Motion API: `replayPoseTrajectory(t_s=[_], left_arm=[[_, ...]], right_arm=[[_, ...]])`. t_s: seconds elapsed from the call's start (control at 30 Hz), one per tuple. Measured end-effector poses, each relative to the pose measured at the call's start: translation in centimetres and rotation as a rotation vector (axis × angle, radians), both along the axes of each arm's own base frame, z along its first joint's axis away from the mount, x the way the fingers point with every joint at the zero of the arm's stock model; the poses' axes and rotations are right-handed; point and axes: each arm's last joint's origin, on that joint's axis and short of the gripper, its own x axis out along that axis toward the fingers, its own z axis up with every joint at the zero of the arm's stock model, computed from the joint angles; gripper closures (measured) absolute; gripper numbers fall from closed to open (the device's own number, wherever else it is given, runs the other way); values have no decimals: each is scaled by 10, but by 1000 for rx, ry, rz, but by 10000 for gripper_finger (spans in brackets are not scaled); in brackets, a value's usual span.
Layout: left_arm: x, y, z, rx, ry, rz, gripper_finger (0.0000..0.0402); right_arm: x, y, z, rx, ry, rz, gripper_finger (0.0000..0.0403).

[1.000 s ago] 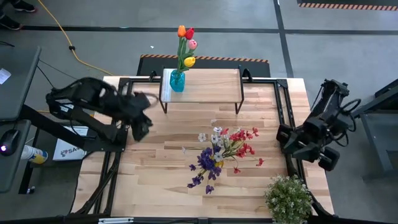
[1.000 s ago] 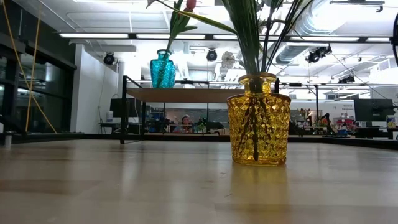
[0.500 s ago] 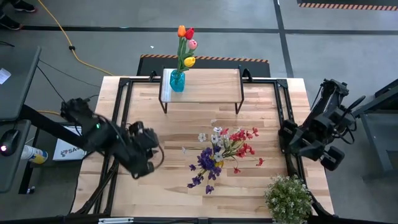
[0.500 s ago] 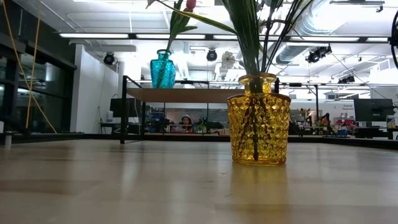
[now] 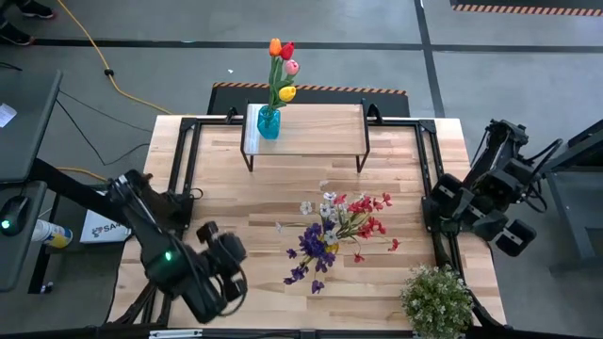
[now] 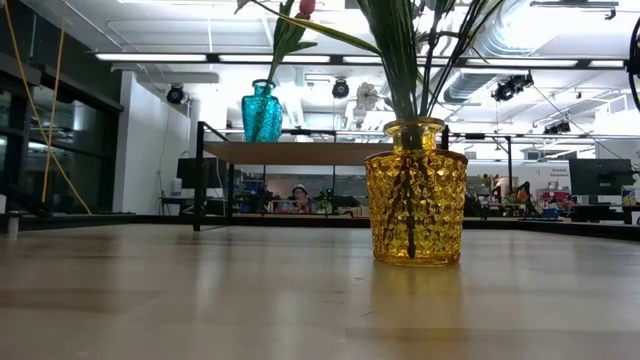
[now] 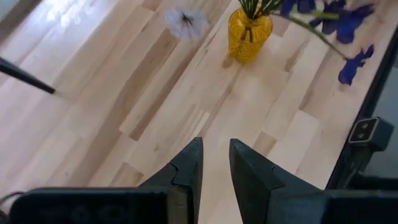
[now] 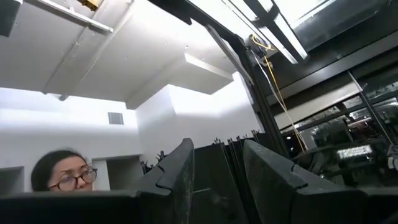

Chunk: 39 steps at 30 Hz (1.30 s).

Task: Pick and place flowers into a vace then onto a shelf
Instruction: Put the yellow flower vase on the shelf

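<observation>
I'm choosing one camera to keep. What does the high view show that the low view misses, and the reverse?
Only the high view: both arms, the left claw near the front left of the table, the right claw at the right edge, the tulip heads, the potted plant.

Only the low view: the yellow vase's faceted glass.

Both: the teal vase on the shelf.

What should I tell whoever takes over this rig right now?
Left gripper: empty, fingers slightly apart, over the table's near left part.
Right gripper: empty, fingers apart, raised at the table's right edge.
Done: blue vase with tulips stands on the shelf. Yellow vase holds the mixed flowers, mid-table.
Left: move the yellow vase onto the shelf.
</observation>
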Motion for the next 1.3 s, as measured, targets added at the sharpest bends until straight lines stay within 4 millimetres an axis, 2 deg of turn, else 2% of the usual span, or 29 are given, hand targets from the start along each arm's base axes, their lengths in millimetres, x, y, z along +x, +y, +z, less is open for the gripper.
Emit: replayPoseTrajectory(t_s=[0.27, 0.47, 0.8, 0.97, 1.17, 1.3], left_arm=[[13, -37, -42, 30, -22, 129, 289], [25, -54, -74, 35, -34, 252, 289], [36, -70, -114, 18, -13, 404, 289], [43, -77, -130, 13, -23, 418, 289], [48, -82, -146, -3, -108, 514, 287], [51, -83, -154, 5, -177, 566, 270]], right_arm=[[-4, -6, 2, 3, -22, -14, 272], [-6, -9, 3, 3, -32, -7, 272], [-7, -8, 3, -15, -61, 37, 272], [-8, -7, 4, -22, -71, 50, 272], [-8, -7, 4, -30, -87, 77, 272], [-8, -5, 3, -25, -71, 113, 272]])
